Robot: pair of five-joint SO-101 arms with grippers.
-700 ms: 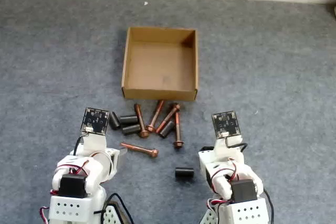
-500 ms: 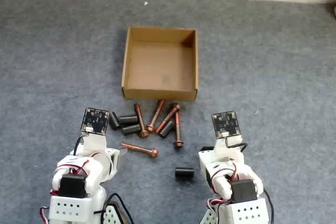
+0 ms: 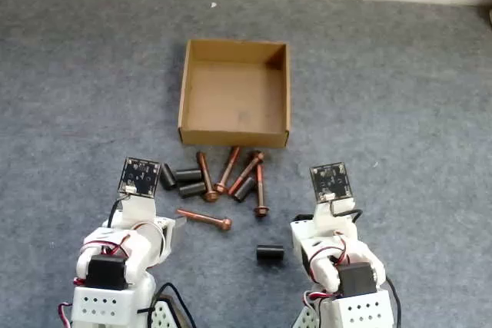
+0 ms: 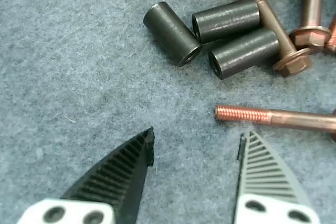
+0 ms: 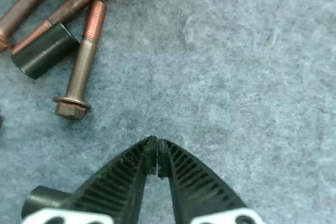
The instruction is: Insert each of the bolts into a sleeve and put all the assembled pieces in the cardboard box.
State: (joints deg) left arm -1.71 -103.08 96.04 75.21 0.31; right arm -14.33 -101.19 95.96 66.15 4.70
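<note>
The left gripper (image 4: 197, 140) hangs low over the desk (image 3: 400, 82), its fingers spread wide with nothing between them. The threaded end of the lone bolt (image 4: 262, 116) lies just beyond their tips. The right gripper (image 5: 156, 148) has its fingers pressed tip to tip, empty, with the lone sleeve (image 3: 270, 252) just beside it. The cardboard box (image 3: 183, 94) stands empty beyond the pile, and no piece is assembled yet.

The likeliest trouble is rolling: bolts and sleeves are round and lie on their sides, so a nudge from a finger could send one away. A pinch near the bolt's thread end would probably let the heavy head droop, spoiling the alignment for insertion. The right fingers, narrow as they are, would push the lone sleeve rather than take it unless they spread first.

The three sleeves (image 4: 226, 20) touch one another and a bolt's head, so a wide grasp may catch two. Another sleeve (image 5: 44, 51) lies touching a bolt on each side, awkward to reach cleanly.
</note>
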